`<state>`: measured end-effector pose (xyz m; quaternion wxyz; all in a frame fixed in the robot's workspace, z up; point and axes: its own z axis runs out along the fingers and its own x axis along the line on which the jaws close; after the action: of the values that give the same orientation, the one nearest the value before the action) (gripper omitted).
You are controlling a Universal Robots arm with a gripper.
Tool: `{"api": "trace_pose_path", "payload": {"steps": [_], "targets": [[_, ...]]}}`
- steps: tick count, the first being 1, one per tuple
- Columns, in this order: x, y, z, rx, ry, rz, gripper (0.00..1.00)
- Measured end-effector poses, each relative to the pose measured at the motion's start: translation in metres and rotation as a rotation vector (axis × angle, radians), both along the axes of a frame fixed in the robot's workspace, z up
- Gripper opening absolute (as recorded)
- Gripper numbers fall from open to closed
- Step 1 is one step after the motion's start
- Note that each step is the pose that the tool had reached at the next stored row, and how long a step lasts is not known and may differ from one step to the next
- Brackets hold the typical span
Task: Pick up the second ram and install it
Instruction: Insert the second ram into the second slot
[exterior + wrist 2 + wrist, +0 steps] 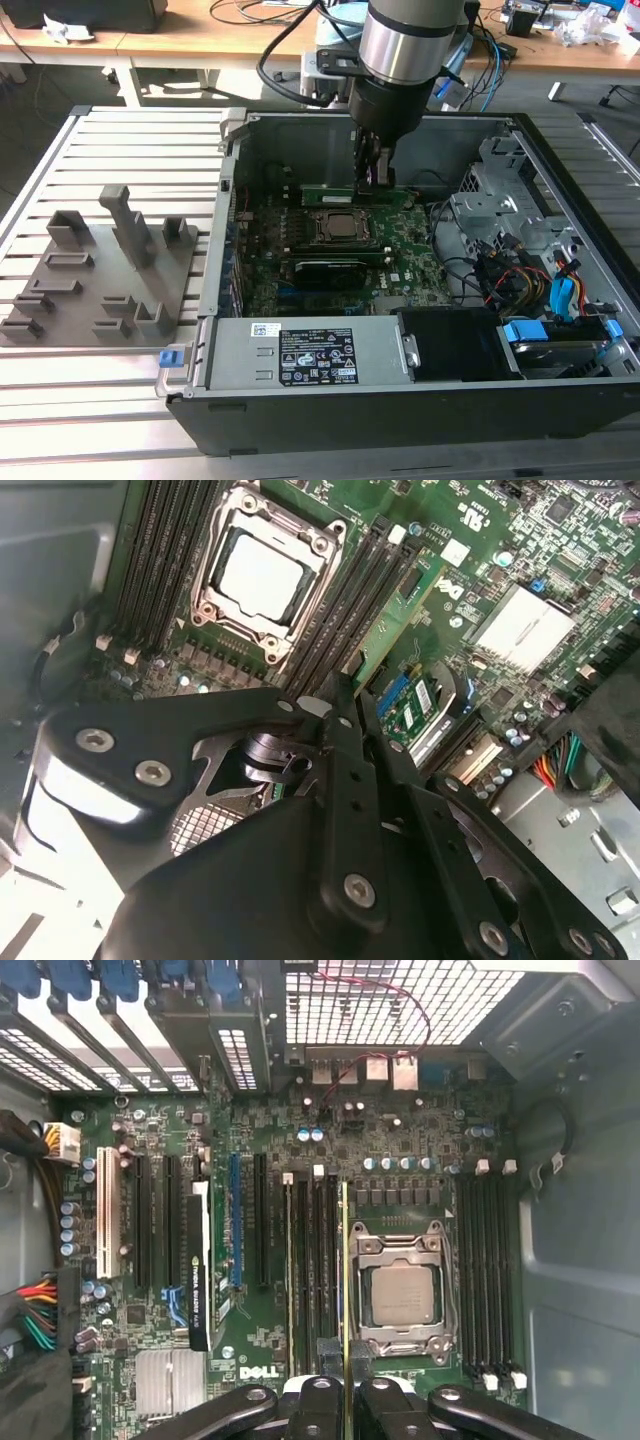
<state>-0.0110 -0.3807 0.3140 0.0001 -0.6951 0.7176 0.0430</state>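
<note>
Centrally, arm lowered into open computer case [560,190], tool [375,170] just above motherboard [400,250]. Tool [346,1400] clenched on second ram [346,1260]: thin green stick seen edge-on in first wrist view, held between fingers [318,1400], lying along memory slots [310,1270] just beside CPU socket [403,1295]. In second wrist view, second ram [395,620] runs from tool [345,695] across slots beside CPU socket [262,575]. Seated or merely resting: cannot tell. Grey holder tray [100,270] sits on slatted counter [60,380], at exterior view's left of case.
</note>
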Motion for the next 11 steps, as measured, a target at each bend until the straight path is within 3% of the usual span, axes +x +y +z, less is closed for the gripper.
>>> {"api": "trace_pose_path", "payload": {"steps": [11], "targets": [[0.0, 0.0, -0.0183, -0.0001, 0.0, 0.0, 0.14]]}}
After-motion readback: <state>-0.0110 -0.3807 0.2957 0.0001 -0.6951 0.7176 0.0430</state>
